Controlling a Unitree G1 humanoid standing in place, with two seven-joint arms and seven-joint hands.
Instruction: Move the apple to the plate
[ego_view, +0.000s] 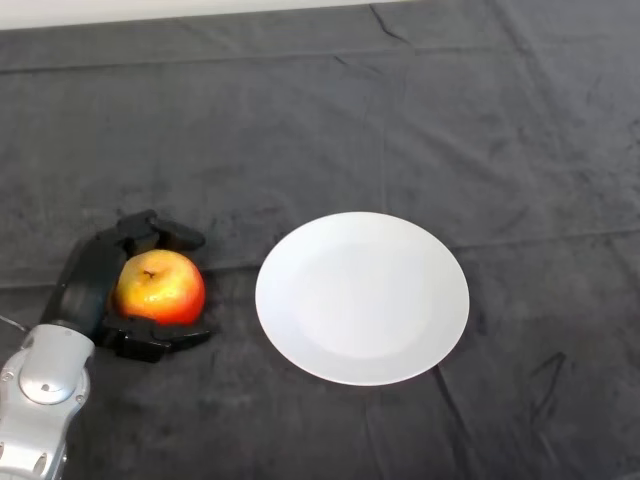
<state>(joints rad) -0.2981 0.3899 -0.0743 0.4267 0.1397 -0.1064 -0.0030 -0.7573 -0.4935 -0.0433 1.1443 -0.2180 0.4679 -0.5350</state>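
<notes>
Robot hand curled around apple

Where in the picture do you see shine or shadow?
Head view: soft shine on the top of the apple and on the white plate; a thin shadow under the plate's lower rim; the left hand curled round the apple looks dark against the wrinkled cloth.

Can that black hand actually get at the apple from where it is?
Yes, it seems so: the left hand is already curled round the apple, fingers above and below it. Nothing lies between it and the white plate to the right.
</notes>
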